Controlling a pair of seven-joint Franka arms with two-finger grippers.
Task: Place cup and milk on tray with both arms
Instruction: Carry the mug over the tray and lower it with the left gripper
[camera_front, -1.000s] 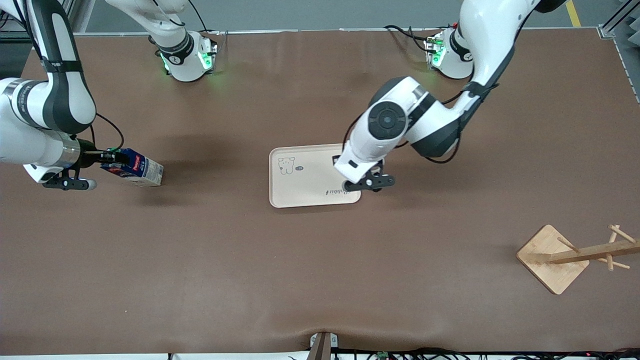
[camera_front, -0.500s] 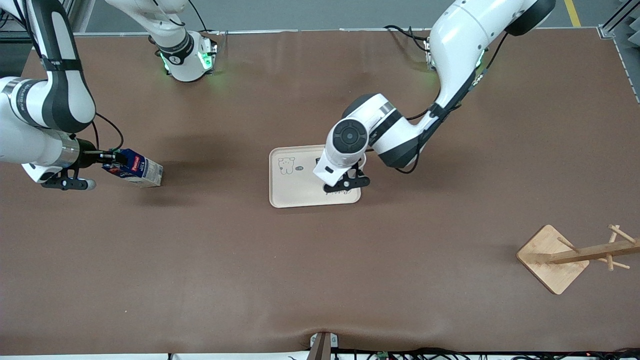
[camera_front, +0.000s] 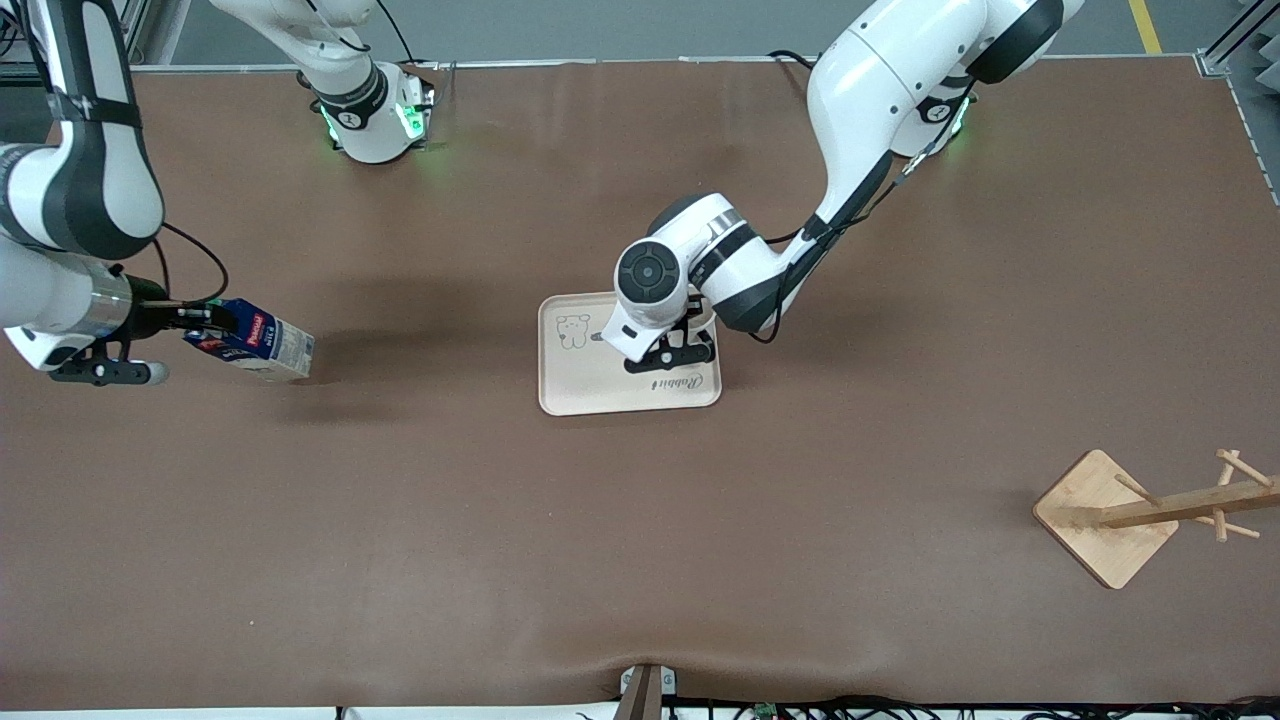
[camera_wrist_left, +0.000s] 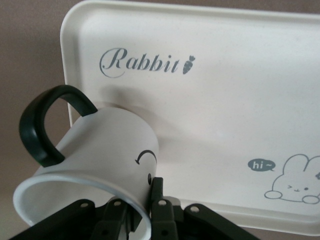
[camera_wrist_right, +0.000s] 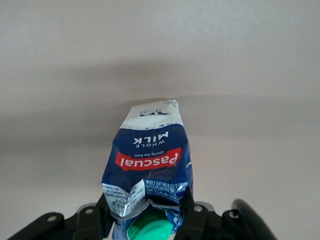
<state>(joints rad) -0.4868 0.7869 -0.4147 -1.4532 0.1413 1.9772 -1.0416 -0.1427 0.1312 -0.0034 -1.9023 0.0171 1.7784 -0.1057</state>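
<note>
Glossy round cup (camera_wrist_left: 107, 150) over smooth tray (camera_wrist_left: 225, 115), creased milk (camera_wrist_right: 150, 160) gripped

The brown worktop (camera_front: 640, 560) carries the cream tray (camera_front: 575, 385) near its middle, toward the arm bases. A wooden stand (camera_front: 1105, 520) sits toward the left arm's end, nearer the front camera than the tray and well apart from it. Both arm bases stand along the worktop's top edge.
</note>
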